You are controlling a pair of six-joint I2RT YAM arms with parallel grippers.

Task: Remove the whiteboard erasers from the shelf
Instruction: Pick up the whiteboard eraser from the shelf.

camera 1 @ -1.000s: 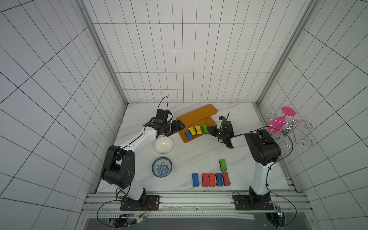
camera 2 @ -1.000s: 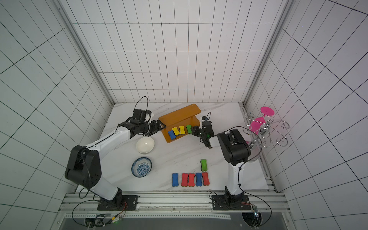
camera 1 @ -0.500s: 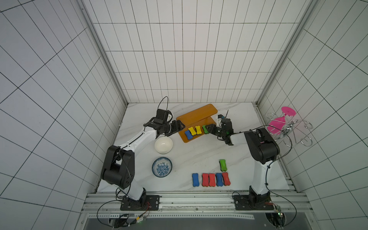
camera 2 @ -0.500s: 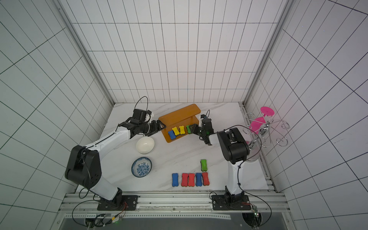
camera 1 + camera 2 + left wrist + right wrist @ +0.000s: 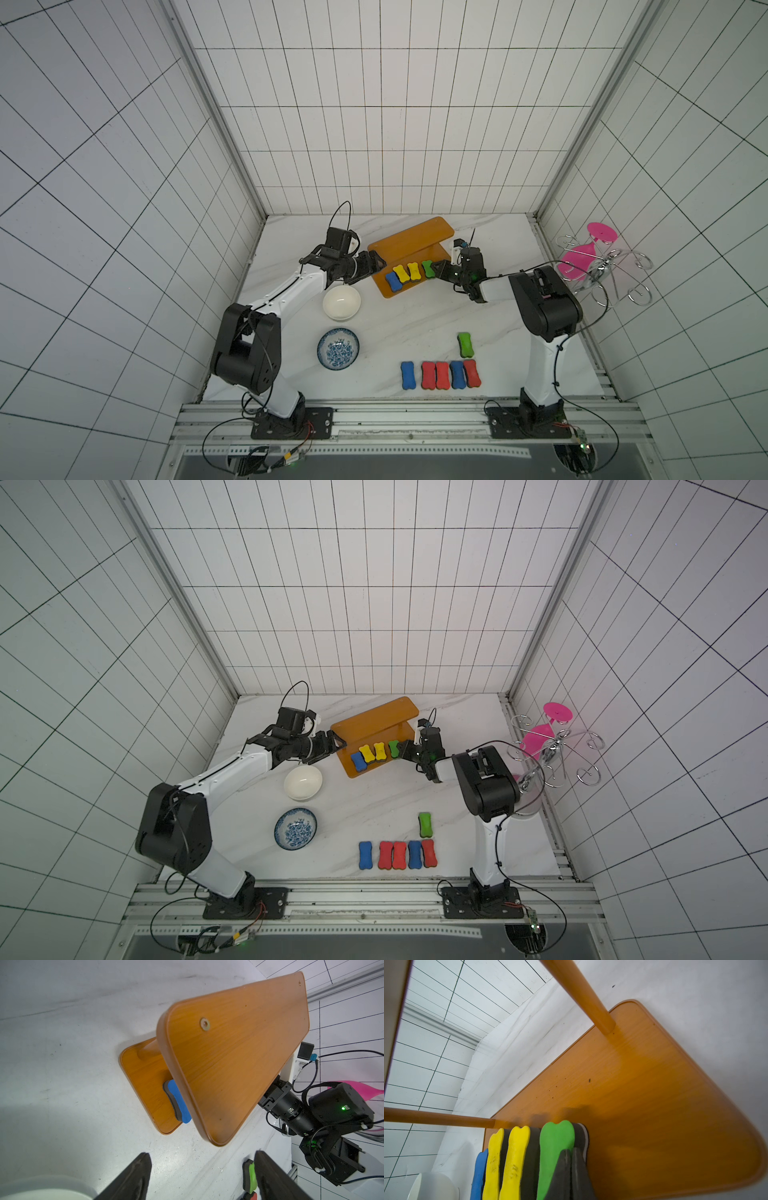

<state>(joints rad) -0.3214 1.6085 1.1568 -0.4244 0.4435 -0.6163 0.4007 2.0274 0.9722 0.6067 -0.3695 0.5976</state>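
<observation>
I see the orange two-step shelf [image 5: 409, 237] at the back of the white marble table [image 5: 415, 316]. Four small bone-shaped foam whiteboard erasers lie side by side on its low board. There is a blue eraser [image 5: 392, 281], two yellow erasers [image 5: 402, 273] and a green eraser [image 5: 427, 269].

My right gripper [image 5: 570, 1151] is at the near end of the green eraser. Its two dark fingers [image 5: 562, 1167] are squeezed tight together, and I see nothing between them. The tips lie over the green foam, but I cannot tell if they press on it.

My left gripper [image 5: 376, 264] hangs just beside the left end of the shelf, near the plain white bowl [image 5: 341, 302]. Its jaws are wide apart and hold nothing.

Six more erasers lie on the table near the front, well apart from the shelf. One is a second green one [image 5: 465, 344]. In front of it is a row [image 5: 440, 374] of blue, red, red, blue, red. A blue-patterned bowl [image 5: 338, 348] sits in front of the white bowl.
</observation>
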